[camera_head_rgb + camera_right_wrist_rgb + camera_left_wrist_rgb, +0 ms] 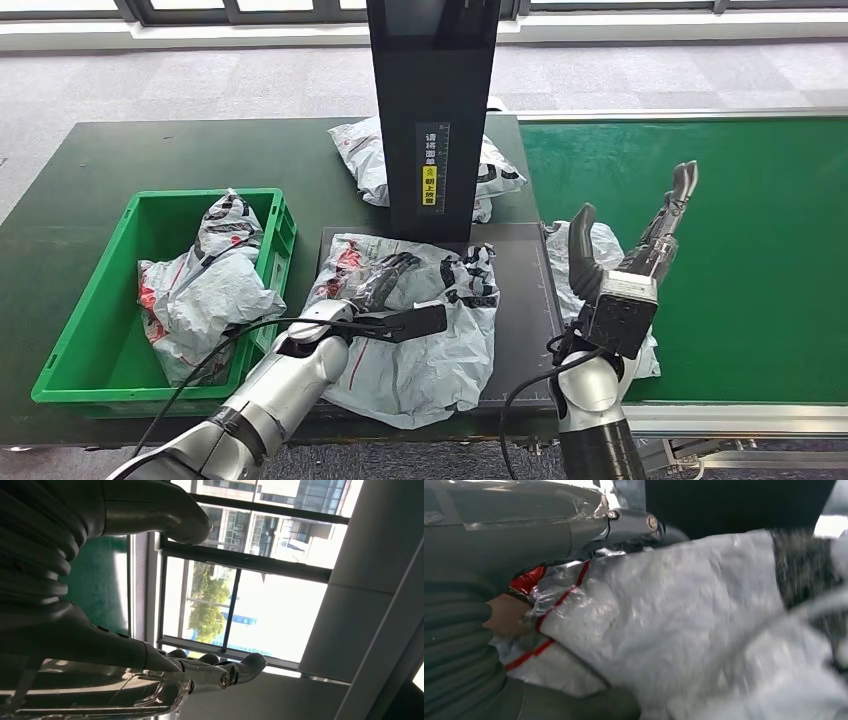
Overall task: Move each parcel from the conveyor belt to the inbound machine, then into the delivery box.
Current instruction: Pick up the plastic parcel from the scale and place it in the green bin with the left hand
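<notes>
**Four parcels counted around the inbound machine**

The dark green bench (150, 150) carries one inbound machine (432, 110), a black upright column standing on a flat black plate (520, 300); every place below is given from it. Beside the machine on the robot's right runs one green conveyor belt (740, 250). On its other side sits one green delivery box (80, 340).

Four grey-white parcels show. One parcel on the plate (430, 340) lies right at the column's foot, the largest in view. One parcel in the box (205, 285) lies crumpled inside the delivery box. One parcel behind the column (365, 155) rests on the bench past the machine. One parcel on the belt (605, 250) lies at the belt's near edge, just beside the plate, partly hidden by the right arm.

The left hand (385, 285) lies on the parcel on the plate, its fingers (634, 522) and thumb wide apart over the wrapping, red print at the palm. The right hand (640, 250) is raised above the parcel on the belt, fingers straight and apart, grasping nothing.
</notes>
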You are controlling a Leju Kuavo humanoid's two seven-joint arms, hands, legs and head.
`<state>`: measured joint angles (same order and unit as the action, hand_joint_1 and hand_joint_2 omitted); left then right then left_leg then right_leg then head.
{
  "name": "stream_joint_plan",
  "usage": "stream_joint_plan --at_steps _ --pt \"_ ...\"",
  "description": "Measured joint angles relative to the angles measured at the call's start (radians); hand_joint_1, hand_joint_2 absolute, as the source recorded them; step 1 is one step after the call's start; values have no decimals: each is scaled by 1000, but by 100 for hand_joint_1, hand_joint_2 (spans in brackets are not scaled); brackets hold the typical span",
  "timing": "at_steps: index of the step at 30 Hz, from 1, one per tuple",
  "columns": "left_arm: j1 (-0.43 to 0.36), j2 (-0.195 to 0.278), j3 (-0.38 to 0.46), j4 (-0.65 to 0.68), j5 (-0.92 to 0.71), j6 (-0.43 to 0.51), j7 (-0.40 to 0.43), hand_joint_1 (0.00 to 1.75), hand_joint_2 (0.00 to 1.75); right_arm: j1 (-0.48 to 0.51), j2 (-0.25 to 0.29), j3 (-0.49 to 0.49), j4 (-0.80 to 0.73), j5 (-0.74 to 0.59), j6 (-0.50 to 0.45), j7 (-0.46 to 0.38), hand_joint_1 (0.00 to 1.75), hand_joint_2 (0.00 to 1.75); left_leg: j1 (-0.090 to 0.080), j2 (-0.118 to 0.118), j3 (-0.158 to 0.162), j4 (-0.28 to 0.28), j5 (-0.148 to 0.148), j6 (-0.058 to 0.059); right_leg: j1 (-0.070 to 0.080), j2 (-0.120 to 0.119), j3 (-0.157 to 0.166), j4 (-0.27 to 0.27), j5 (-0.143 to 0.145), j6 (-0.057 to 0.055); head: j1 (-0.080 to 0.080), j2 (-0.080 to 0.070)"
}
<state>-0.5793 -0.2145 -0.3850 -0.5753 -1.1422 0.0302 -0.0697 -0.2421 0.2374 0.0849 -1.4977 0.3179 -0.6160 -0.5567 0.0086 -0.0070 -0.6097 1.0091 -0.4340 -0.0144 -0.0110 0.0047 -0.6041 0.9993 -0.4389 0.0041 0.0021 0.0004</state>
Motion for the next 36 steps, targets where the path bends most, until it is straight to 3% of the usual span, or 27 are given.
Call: stream_joint_plan --at_steps 13,15,18,21,24,27,31,36 --pt "-34 -20 -30 80 -127 6 9 175 175 -3 6 7 -7 -12 -14 -4 0 175 0 0 1 0 0 0 0 0 1 0 0 0 0 0" --pt "-31 -22 -30 81 -138 82 7 175 175 3 6 7 -11 -13 -16 -6 0 175 0 0 1 0 0 0 0 0 1 0 0 0 0 0" --pt "-16 -22 -22 46 -140 311 17 175 175 36 6 6 -42 -11 -19 -14 0 175 0 -1 0 0 0 0 0 -1 0 0 0 0 0 0" --pt "22 -22 13 -69 -129 544 -6 175 175 74 6 6 -77 -9 -19 -18 0 175 0 0 0 0 0 0 0 0 0 0 0 0 0 0" --pt "94 -31 85 -297 -172 656 -71 175 175 89 6 6 -86 -13 -24 -19 0 175 0 1 0 0 -2 0 0 1 -1 0 -1 0 0 0" --pt "137 -43 152 -470 -199 672 -100 175 175 93 6 6 -86 -15 -29 -19 0 175 0 1 0 0 -2 0 0 1 -1 0 -2 0 0 0" --pt "176 -50 195 -590 -207 672 -118 175 175 95 6 6 -87 -17 -30 -20 0 175 0 1 0 0 -2 0 0 0 0 0 -2 0 0 0" --pt "245 -100 294 -830 -221 672 -276 175 175 95 6 6 -81 -47 -44 -42 0 175 0 1 0 0 -2 0 0 0 0 1 -1 0 0 0"
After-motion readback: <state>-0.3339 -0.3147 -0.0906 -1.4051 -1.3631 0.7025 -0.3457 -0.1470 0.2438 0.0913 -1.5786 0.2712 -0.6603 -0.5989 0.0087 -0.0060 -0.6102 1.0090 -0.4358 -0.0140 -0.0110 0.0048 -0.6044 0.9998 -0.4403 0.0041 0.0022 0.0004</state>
